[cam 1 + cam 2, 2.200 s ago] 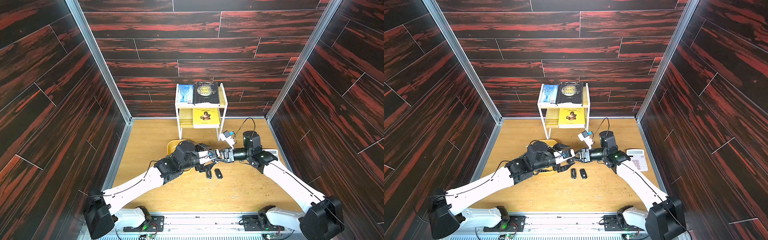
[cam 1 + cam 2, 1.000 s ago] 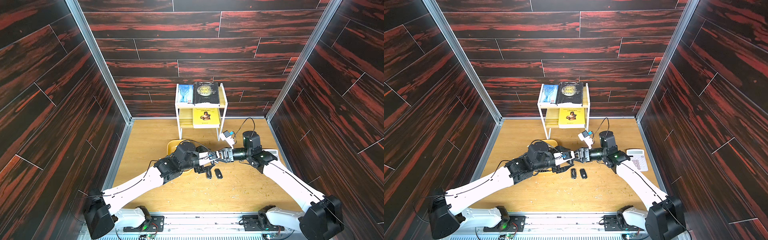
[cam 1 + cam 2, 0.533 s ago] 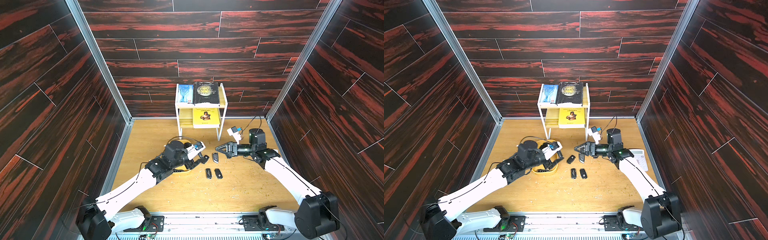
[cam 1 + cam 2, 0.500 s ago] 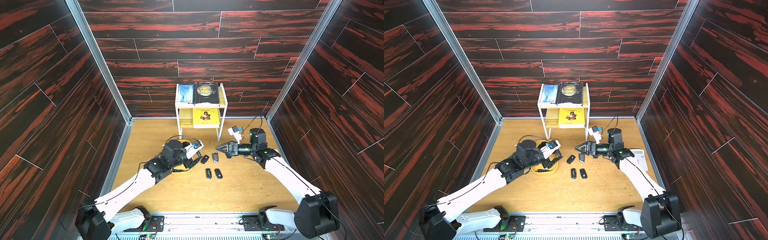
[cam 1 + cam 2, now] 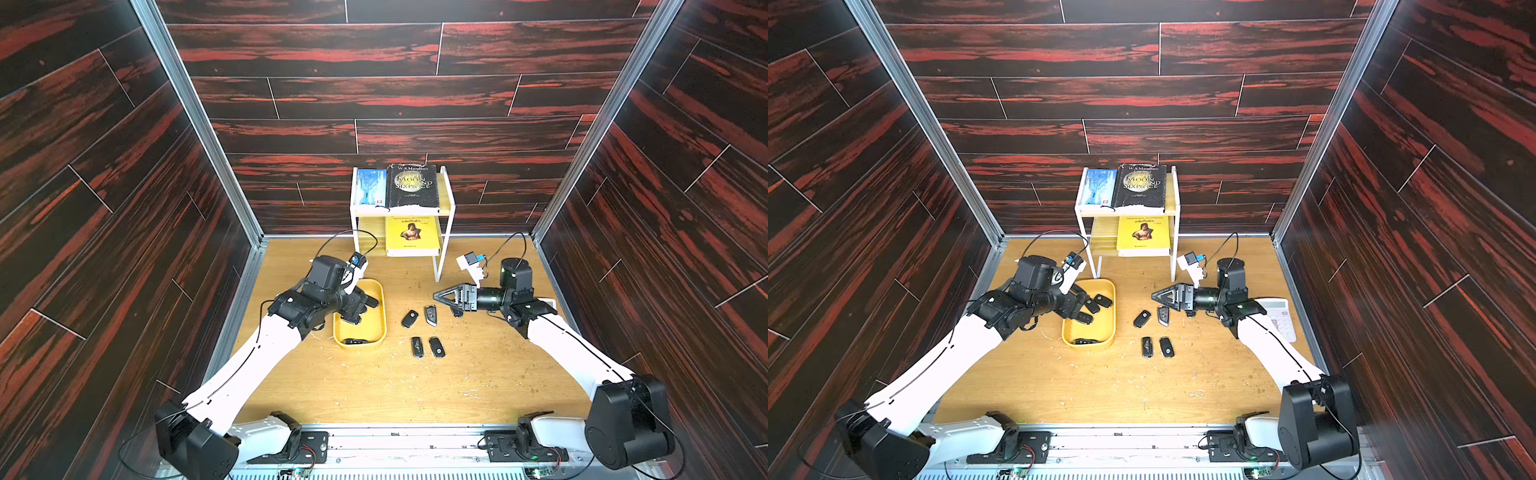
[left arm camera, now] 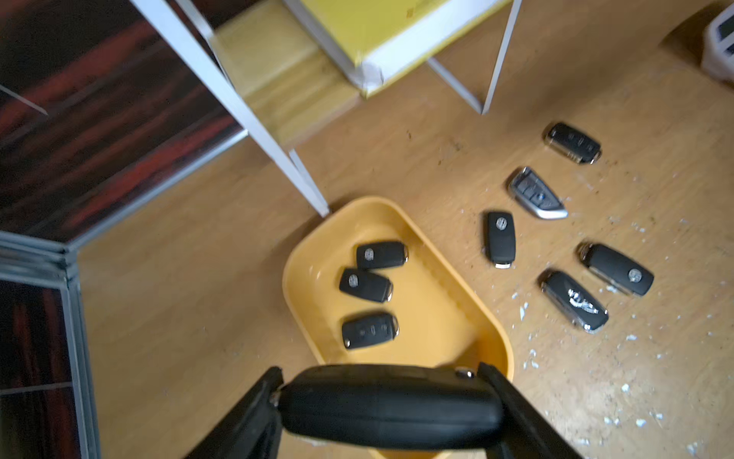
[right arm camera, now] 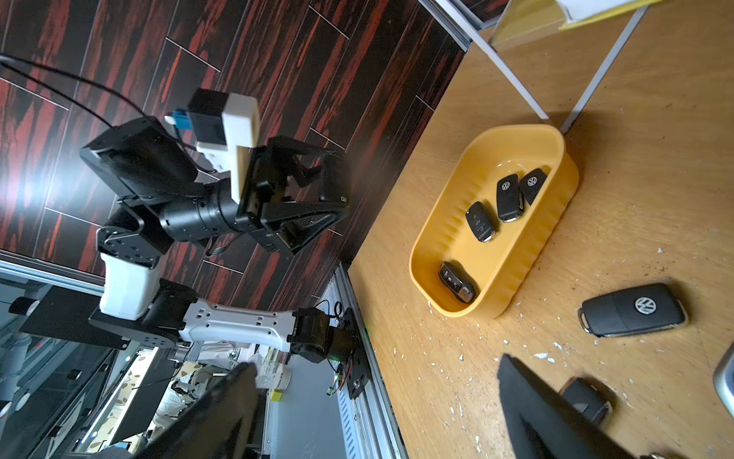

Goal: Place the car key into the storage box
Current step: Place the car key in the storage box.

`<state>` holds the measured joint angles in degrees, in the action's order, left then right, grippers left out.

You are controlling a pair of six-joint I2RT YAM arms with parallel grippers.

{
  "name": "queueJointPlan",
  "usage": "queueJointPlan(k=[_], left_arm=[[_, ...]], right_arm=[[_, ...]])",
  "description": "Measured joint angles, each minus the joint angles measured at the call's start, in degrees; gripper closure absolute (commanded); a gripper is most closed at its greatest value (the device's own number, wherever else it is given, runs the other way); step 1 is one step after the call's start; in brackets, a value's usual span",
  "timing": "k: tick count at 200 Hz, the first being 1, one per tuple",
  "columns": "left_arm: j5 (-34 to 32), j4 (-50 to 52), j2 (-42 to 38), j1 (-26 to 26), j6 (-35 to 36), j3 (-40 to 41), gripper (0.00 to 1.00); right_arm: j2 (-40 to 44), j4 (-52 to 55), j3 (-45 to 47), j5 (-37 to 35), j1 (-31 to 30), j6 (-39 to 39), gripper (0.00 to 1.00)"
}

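Left fingers (image 6: pixel 516 413) pinch car key (image 6: pixel 391 405) above storage box (image 7: pixel 532 238). Right fingers (image 7: pixel 532 405) spread wide above loose keys (image 5: pixel 436 347), mid-table (image 5: pixel 374 386). Open room along front edge.

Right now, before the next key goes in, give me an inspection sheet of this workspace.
Surface: wooden table, scattered with pale crumbs.
Job's things: yellow storage box holds four keys; five loose keys lie beside it.
Clutter: calculator near the right arm; white shelf with books at the back.
Pincers: left pincer shut on a car key above the box; right pincer open, empty, by the loose keys.
Cables: black cables arch off both wrists, clear of the table.
Surroundings: dark red wood-panel walls.
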<state>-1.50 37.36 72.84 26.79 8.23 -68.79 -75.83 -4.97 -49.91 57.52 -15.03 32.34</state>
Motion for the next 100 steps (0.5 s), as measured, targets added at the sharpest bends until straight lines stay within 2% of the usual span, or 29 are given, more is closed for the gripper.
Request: queueJointPlan(k=[36,100], left_arm=[[1.1,6.2,6.3,-1.7,-2.3,0.0,0.54],[5.8,5.9,12.5,-1.9,-5.2,1.8,0.54]], right_arm=[[0.0,-2.2,1.8,0.8,0.0,0.9,0.02],[1.7,-3.4,2.6,1.1,0.0,1.5,0.01]])
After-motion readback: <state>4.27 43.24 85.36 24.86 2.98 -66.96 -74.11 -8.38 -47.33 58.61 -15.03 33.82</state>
